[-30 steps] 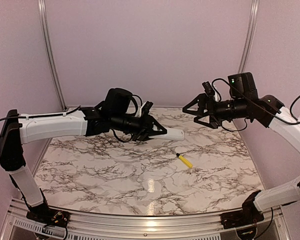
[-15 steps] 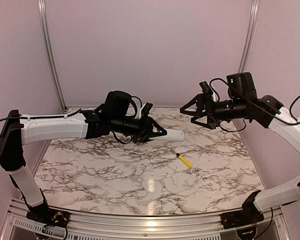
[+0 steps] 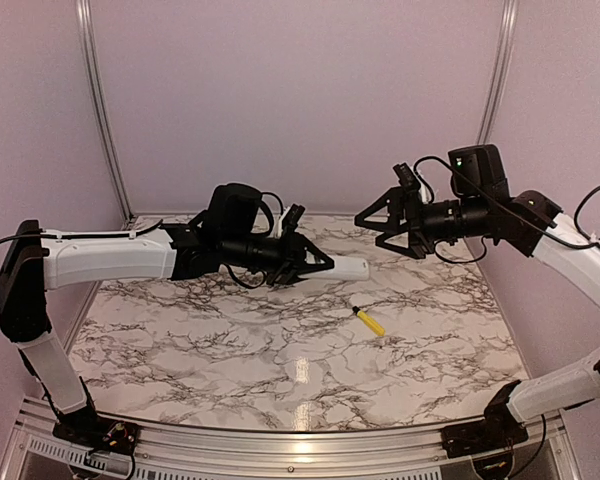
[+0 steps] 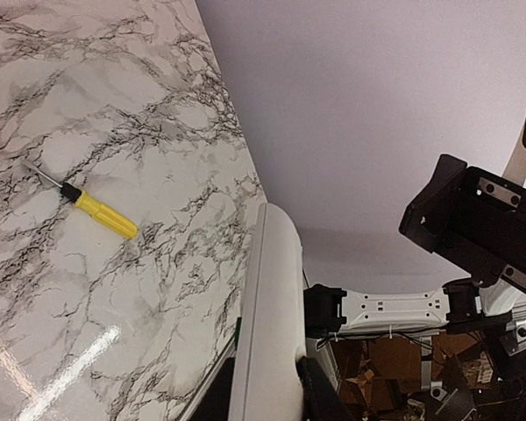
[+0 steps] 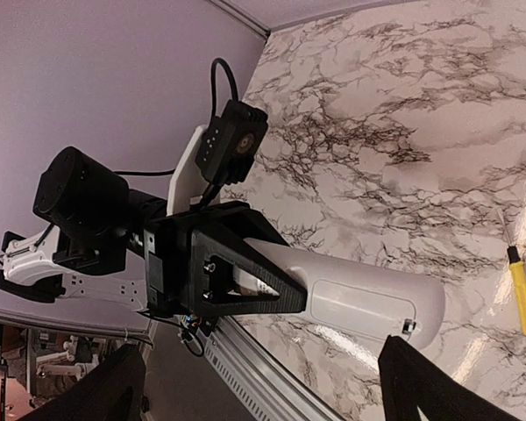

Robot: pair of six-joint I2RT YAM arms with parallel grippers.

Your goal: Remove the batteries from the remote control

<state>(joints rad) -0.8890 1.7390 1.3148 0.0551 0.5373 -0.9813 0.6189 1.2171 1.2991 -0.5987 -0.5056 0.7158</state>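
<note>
White remote point(image 3: 350, 268) sits clamped in left claw point(image 3: 320, 263); open right claw point(image 3: 372, 230) edges nearer from two o'clock, unloading apparently yet to begin.

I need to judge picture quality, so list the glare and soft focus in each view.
Top external: sharp, one bright glare patch on the marble table near the front. Left wrist: a glare streak at lower left; the remote control is close and soft. Right wrist: pale streaks of glare by the screwdriver; its own fingers are dark blurs.
</note>
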